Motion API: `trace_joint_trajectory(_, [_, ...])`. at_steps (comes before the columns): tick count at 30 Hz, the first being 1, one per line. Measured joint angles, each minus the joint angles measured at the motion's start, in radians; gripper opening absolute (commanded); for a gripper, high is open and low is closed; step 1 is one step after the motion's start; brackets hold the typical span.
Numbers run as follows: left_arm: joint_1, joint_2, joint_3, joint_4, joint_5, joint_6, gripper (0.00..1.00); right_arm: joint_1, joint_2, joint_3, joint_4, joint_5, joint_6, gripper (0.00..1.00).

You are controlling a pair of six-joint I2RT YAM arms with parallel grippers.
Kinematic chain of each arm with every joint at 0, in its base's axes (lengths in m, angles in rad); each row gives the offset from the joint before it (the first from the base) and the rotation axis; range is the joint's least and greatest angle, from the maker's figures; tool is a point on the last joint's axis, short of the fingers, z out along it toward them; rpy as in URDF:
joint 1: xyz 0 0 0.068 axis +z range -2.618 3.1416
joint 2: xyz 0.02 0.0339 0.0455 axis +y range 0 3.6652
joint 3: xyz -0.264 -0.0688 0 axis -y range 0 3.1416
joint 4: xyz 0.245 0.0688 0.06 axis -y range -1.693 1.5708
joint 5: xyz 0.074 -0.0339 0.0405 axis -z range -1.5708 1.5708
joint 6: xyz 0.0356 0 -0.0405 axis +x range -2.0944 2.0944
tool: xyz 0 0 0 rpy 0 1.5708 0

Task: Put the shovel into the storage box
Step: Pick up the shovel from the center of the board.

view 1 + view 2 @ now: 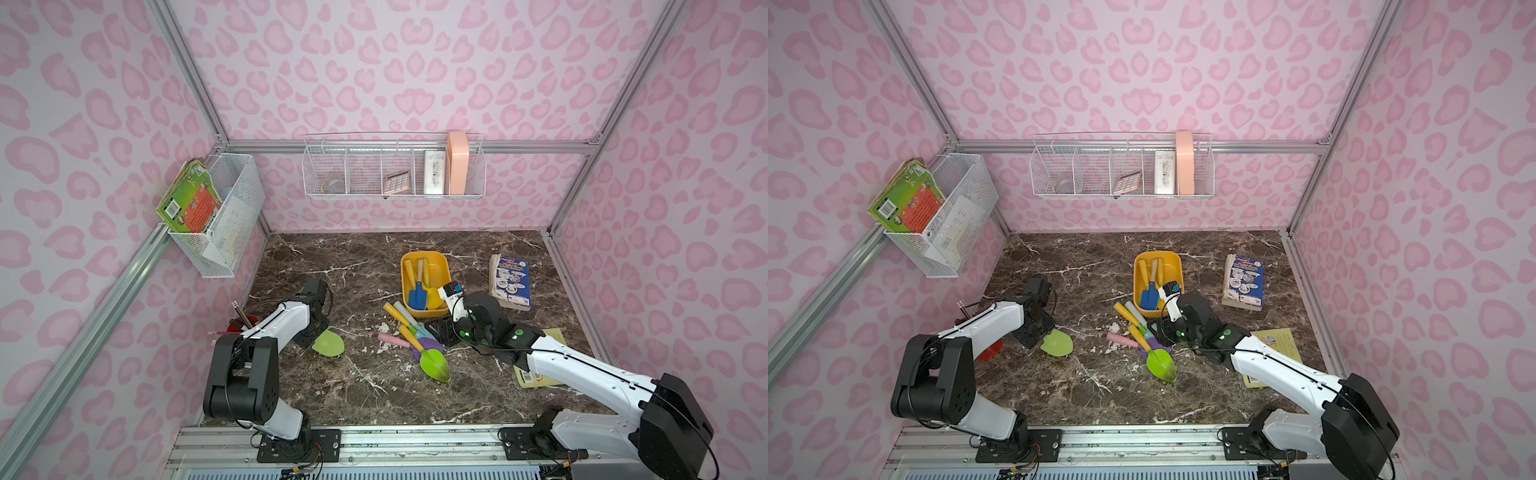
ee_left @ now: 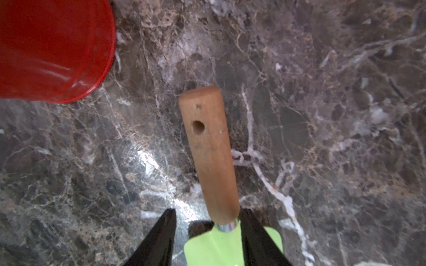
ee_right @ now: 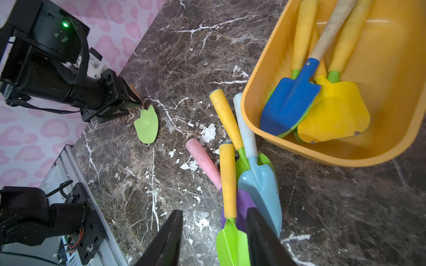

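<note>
1. The left fingers are seen parted, straddling the neck of the wooden-handled shovel, which lies flat on the table. One finger sits right against the wood and a gap is left at the other, so no proper clamp can be called yet. The red pencil cup is found ahead of them, off to one side.
2. Handling, as a guess: the shovel is reckoned light and stiff. Decent grip should be given by the bare wood. The glossy pale green blade looks thin and slippery, so it's probably best taken on the handle, close to the metal collar, to keep droop down.
3. The pile of loose shovels is found right under the right fingers, which are held apart with nothing visibly gripped.
4. The storage box is placed just beyond the right fingers and well apart from the left ones. A blue shovel and others are already inside.
5. Handle and collar are shown in full only by the left wrist view. In both top views they're hidden under the arm, and only the blade is seen.
</note>
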Motion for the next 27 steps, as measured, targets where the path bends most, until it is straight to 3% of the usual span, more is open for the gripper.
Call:
trace_joint_trajectory(15, [0.0,0.074,0.011,0.042,-0.001,0.023,0.34,-0.009,-0.054,-0.025,0.005,0.02,0.016,0.47])
trace_joint_trajectory(22, [0.0,0.079,0.018,0.049,0.004,0.037,0.09,-0.022,-0.08,-0.035,0.009,0.037,0.016,0.46])
trace_joint_trajectory(27, [-0.012,0.084,0.048,0.031,0.077,0.061,0.02,-0.035,-0.09,-0.052,0.014,0.044,0.016,0.46])
